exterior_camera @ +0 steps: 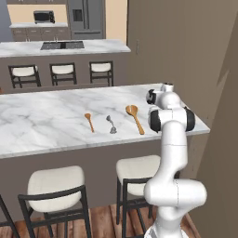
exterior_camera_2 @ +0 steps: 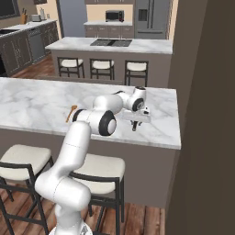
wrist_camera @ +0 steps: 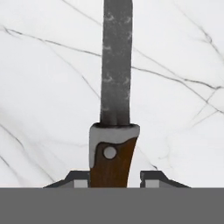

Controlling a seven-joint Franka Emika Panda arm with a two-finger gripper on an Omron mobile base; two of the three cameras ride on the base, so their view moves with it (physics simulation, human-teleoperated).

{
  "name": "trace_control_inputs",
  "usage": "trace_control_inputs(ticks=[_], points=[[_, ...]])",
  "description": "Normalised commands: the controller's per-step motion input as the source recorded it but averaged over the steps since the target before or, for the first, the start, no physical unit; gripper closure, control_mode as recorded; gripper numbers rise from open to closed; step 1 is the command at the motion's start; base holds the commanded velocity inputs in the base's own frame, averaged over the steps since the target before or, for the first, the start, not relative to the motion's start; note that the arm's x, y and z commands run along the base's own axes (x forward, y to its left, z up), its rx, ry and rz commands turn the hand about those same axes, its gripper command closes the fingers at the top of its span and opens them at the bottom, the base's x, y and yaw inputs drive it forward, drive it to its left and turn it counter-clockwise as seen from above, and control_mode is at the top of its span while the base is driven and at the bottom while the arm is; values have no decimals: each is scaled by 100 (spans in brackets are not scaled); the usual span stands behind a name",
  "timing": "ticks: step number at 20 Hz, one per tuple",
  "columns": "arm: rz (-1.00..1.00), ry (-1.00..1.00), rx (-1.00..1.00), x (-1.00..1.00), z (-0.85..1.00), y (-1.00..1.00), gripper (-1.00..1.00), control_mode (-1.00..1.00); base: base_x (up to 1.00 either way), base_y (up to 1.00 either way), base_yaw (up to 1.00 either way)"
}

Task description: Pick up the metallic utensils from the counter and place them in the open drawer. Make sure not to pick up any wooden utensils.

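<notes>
Knife [wrist_camera: 116,87] handle sits between the tool [wrist_camera: 113,178] fingertips on the counter [wrist_camera: 43,87].

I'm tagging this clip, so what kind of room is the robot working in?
A home kitchen, most likely: a long white marble counter lined with cushioned bar stools, a marble island with a black cooktop, and a microwave beside a steel fridge.
</notes>
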Motion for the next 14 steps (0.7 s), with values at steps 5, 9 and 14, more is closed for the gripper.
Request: trace_control_inputs(ticks=[5, 9, 14], points=[[0, 4, 0, -44, -89, 46, 100, -100, 0, 0, 0], [0, 15, 0, -46, -84, 29, 100, -100, 0, 0, 0], [0, 14, 0, -63, -68, 18, 100, -100, 0, 0, 0]])
